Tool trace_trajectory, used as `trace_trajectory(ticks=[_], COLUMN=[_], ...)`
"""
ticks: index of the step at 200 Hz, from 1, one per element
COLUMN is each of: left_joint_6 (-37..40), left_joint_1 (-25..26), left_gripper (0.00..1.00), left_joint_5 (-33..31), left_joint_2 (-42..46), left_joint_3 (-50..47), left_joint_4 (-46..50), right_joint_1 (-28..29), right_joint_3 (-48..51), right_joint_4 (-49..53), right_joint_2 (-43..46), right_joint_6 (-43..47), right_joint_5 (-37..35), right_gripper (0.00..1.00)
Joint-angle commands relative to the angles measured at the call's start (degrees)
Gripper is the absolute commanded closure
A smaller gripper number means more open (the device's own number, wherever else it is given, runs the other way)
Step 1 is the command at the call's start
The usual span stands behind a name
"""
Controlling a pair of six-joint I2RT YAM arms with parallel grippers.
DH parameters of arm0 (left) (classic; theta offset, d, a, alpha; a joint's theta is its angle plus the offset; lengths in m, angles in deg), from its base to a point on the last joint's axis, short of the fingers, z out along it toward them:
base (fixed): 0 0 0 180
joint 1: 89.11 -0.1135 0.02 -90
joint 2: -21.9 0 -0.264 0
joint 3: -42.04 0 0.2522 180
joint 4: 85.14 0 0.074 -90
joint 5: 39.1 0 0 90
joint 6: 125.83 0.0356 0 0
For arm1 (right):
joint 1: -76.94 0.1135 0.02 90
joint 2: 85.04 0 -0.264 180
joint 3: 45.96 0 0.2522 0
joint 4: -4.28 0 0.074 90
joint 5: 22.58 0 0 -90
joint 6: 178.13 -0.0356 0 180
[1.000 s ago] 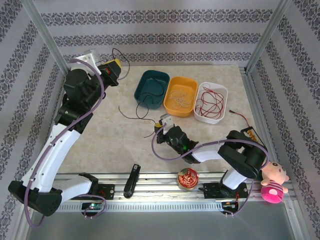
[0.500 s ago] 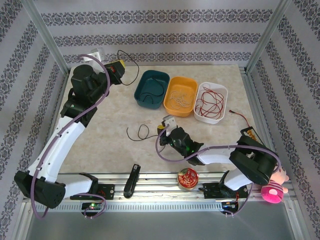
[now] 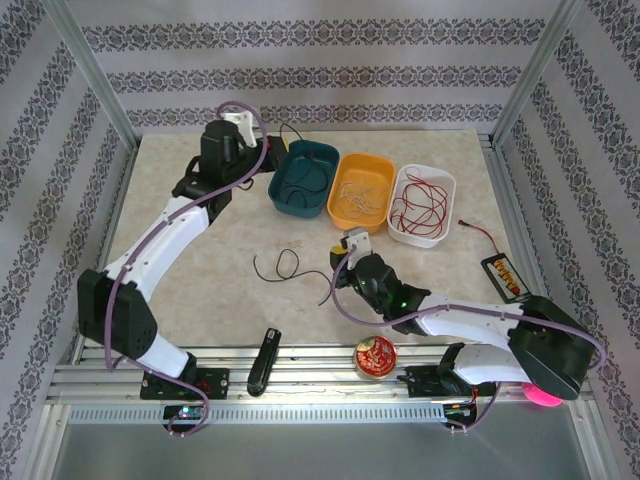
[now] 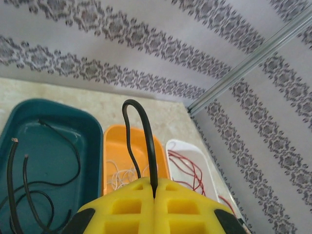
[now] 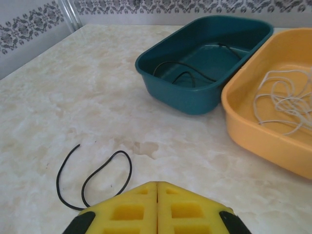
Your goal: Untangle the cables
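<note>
Our left gripper (image 4: 154, 191) pinches a black cable (image 4: 147, 141) beside the teal bin (image 3: 310, 144), we judge to drop it among its kind. On the table (image 3: 190, 260), a loose black cable (image 5: 100, 169) lies near our right gripper (image 5: 157, 195), whose fingers are pressed together, seemingly empty. White cables (image 3: 358, 195) lie sorted in the orange bin (image 3: 366, 155), red cables (image 3: 415, 210) in the white bin (image 3: 425, 168).

Robot lab cell here: aluminium frame posts (image 3: 92, 70), wallpapered panels (image 3: 320, 60) around a marble-look bench (image 3: 200, 280), two arms (image 3: 170, 232) bolted to its rail (image 3: 320, 378).
</note>
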Motion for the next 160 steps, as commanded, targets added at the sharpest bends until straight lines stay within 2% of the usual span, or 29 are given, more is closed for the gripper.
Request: trace_trajectory(ticks=[1,29,91,160], left_joint_6=[2.53,3.35,2.55,3.87], left_joint_1=[1.13,1.33,2.32,2.65], left_gripper=[1.0,1.0,1.0,1.0], left_joint_5=[-1.72,-4.17,-3.74,-9.67], left_joint_2=[-3.41,-8.79,-19.59,-28.48], left_joint_3=[2.87,5.04,11.68,17.17], left_joint_4=[0.18,0.66,1.58,5.62], right_joint_1=[0.47,0.42,0.46,0.47], right_joint_3=[-0.13,0.04,1.29,0.66], right_joint_4=[4.87,7.96,10.51,14.38], right_joint_2=[4.14,8.83,15.92,20.78], right_joint_6=[-1.39,-1.32,-0.63,-0.11], right_joint_5=[-3.17,-4.36,-6.22,-7.1], right_gripper=[0.9,0.86,0.79,0.73])
